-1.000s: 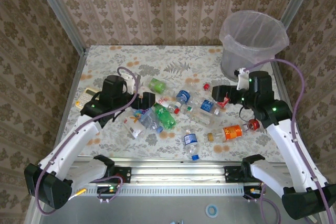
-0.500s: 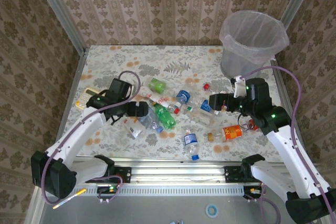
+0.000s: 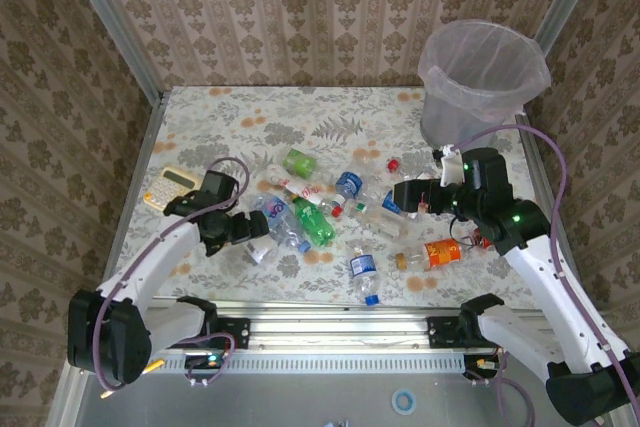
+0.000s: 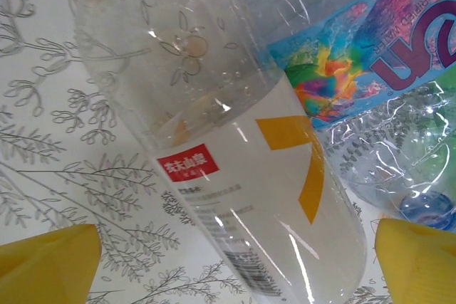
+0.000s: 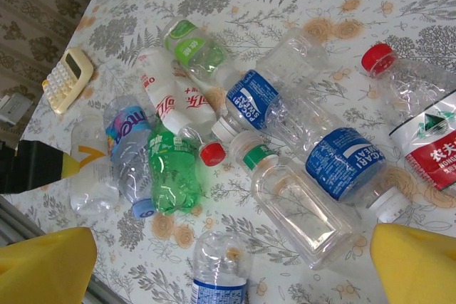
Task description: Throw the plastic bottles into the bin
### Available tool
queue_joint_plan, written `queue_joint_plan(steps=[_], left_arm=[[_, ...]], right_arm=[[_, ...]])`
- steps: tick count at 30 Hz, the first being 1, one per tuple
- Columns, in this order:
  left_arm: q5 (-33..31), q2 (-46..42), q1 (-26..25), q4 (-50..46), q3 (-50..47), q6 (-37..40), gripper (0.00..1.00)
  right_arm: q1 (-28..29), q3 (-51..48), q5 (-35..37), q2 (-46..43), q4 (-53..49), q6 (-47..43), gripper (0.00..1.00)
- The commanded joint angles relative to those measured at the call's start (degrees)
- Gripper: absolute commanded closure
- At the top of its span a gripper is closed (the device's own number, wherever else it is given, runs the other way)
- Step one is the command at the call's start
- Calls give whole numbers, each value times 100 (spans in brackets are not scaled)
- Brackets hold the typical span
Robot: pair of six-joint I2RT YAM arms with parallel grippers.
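Several plastic bottles (image 3: 340, 217) lie scattered mid-table: clear, green (image 5: 171, 169), blue-labelled (image 5: 253, 101) and orange (image 3: 437, 252). The bin (image 3: 470, 107), grey with a translucent liner, stands at the far right corner. My left gripper (image 3: 250, 231) is open and low over a clear bottle with a white label (image 4: 242, 197). That bottle lies between the yellow fingertips (image 4: 43, 265), which stand apart from it. My right gripper (image 3: 398, 197) is open above the pile, its fingertips (image 5: 420, 261) either side of a clear square bottle with a green neck band (image 5: 299, 208).
A yellow calculator (image 3: 168, 187) lies at the left, behind my left arm. A crumpled bottle with a bright blue-pink label (image 4: 370, 48) presses against the white-labelled one. Patterned walls close in the table on three sides; a metal rail (image 3: 330, 332) runs along the near edge.
My left arm has pulled toward the near edge and dropped low over the white-labelled bottle, uncovering the calculator. My right gripper has shifted slightly left over the pile.
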Motion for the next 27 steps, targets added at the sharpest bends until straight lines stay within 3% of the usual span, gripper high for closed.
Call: queue_joint_plan(steps=[1,16,27], left_arm=[[131,7,-11,65,-137,-232,2],[-180,96,-426,214,-656,-551,5],[-202,-90,-482,138,-849,-603,28]], right_arm=[[43,35,-47,-84,39,-49,0],[100,-56,-112,-3,178,-134,0],[118,-191,-116,41,355,-58,0]])
